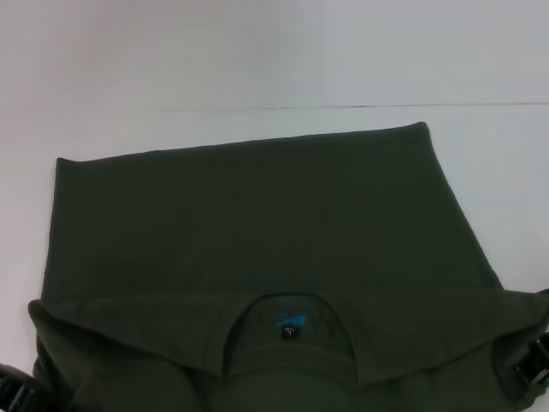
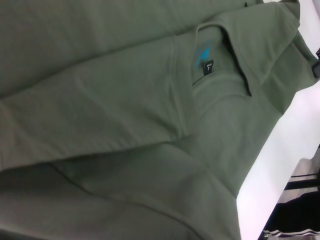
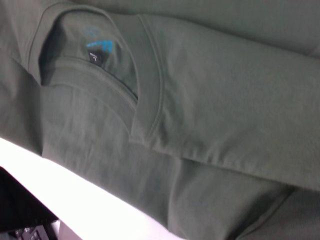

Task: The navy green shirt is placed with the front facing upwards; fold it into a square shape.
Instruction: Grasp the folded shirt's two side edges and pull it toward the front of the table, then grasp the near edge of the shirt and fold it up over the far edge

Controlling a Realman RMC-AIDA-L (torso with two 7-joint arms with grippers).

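Fabric fills the nearest part of my head view: the navy green shirt [image 1: 249, 249] lies on the white table [image 1: 257, 51] with its collar end closest to me, the ribbed neck opening [image 1: 292, 330] gaping toward the camera and the small blue inner label [image 1: 292, 324] showing inside it. At the bottom corners I see the left gripper [image 1: 17, 386] at the shirt's near left shoulder and the right gripper [image 1: 532, 365] at its near right shoulder, each pressed against bunched cloth; only dark housing shows, so I cannot tell how wide either claw is spread or whether the left one has hold of the cloth; the right one does have hold of it. The near edge of the shirt looks raised and turned toward the far side, forming a flap whose lower border crosses the neck opening. My left wrist view shows the same blue label [image 2: 204, 57] and layered green folds, and my right wrist view shows the ribbed collar band [image 3: 150, 85] with the label [image 3: 99, 50] tucked inside it. Beyond the collar, the shirt's body spreads flat and plain, no print visible, ending in a straight far edge [image 1: 257, 142] with bare table past it.
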